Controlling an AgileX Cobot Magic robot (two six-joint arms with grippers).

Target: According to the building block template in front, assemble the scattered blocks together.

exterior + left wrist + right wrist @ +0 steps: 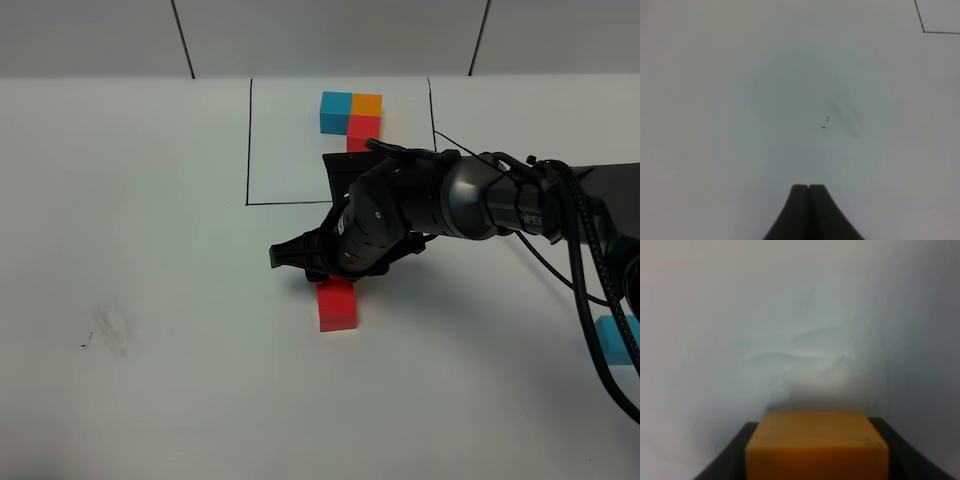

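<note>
The right arm [480, 205] is stretched across to roughly the middle of the tabletop [150, 400]. The right jaws are clamped partway closed on the orange cube [816, 447], and the wrist cam shows it sitting square between the two black fingers [730, 460]. From the high cam that cube is buried under the wrist, so I can't tell if it's touching anything.

The loose red cube [338, 305] sits on the tabletop right at the 6 o'clock side of the right jaws. The loose blue cube [610, 340] is way out at the 3-to-4 o'clock edge, half behind the cables [590, 280].

The template [350, 115] is up at 12 o'clock inside its black frame line [248, 150]. It has blue and orange side by side, with red tucked at 6 o'clock of the orange.

The left jaws are pinched fully together with nothing in them, over bare tabletop near a grey smudge [842, 112].
</note>
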